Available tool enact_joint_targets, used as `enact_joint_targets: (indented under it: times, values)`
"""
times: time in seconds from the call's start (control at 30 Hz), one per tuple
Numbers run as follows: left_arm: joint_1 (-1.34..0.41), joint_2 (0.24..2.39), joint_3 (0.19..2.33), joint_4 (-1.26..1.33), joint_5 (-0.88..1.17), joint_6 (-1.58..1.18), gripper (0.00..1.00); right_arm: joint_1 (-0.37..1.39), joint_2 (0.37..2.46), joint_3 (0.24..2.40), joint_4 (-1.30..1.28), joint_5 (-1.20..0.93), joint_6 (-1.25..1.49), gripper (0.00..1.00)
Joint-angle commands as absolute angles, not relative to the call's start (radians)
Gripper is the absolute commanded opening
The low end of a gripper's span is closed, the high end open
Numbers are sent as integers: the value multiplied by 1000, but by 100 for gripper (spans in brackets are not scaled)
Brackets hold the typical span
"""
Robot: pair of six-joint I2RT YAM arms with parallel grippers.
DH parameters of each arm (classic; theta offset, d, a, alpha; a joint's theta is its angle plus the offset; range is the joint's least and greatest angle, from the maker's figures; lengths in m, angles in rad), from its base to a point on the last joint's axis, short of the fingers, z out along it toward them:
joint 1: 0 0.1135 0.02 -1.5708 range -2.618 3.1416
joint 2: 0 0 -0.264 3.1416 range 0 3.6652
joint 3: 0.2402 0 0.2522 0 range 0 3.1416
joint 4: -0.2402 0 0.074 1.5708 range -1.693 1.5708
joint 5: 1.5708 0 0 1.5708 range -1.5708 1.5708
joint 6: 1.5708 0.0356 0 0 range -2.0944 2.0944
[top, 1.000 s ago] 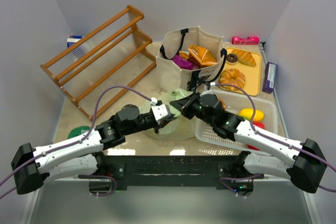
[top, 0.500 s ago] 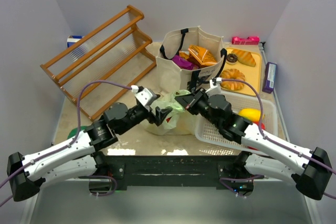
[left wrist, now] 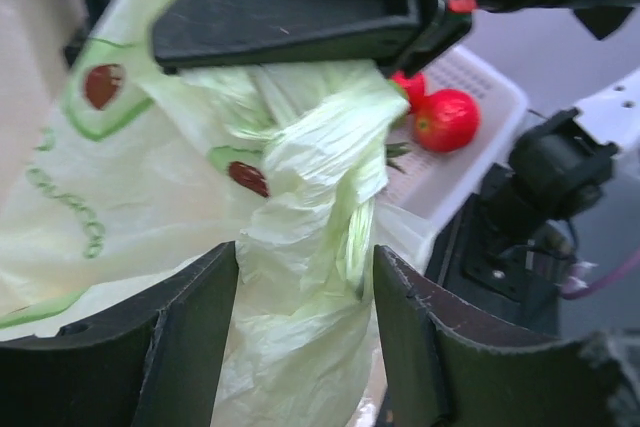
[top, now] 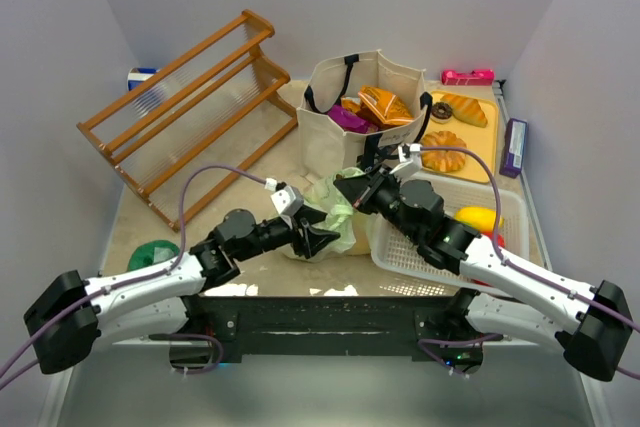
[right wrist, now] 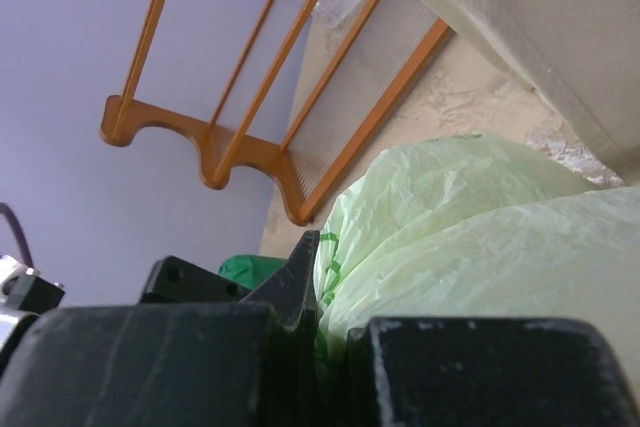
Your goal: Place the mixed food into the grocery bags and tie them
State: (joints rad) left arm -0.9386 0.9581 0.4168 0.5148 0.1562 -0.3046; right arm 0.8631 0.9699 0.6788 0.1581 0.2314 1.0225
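two pincers on one soft green bag

the left pincer (left wrist: 305,277) is partly open. its two fingers stand apart, and a twisted strip of the green bag (top: 338,215) hangs between them. the strip does not look squeezed. the right pincer (top: 350,187) is closed tight on the top of the same bag, just above and to the right of the left one in the top view. both pincers are very near each other in the middle of that frame.

the green bag sits on the surface (top: 275,157), just beside the left corner of the white basket (top: 400,252). the basket holds a red toy fruit (left wrist: 447,119) and a yellow toy fruit (top: 478,219). in the upper middle, right behind the bag, the canvas tote (top: 330,132) stands open with shiny snack packets (top: 385,105) inside.

the green bag looks thin, light and very soft. it crumples and will likely slip out of a loose grip. a hard pull could stretch or rip it. the best place to hold it is a bunched loop handle near the top, not the puffy middle. i cannot see what is inside it.
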Motion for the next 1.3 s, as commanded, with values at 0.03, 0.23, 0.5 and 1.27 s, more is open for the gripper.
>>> enact_joint_targets:
  times: [0.03, 0.23, 0.5, 1.27]
  values:
    - [-965, 1060, 356, 814, 351, -425, 60, 861, 971, 700, 331, 255, 940, 0]
    - [-989, 1077, 344, 861, 325, -453, 64, 845, 1015, 724, 374, 144, 900, 0]
    - [-945, 832, 488, 427, 184, -351, 87, 821, 1063, 753, 308, 68, 916, 0]
    - [-689, 894, 594, 380, 239, -497, 70, 799, 1089, 706, 442, -126, 914, 0]
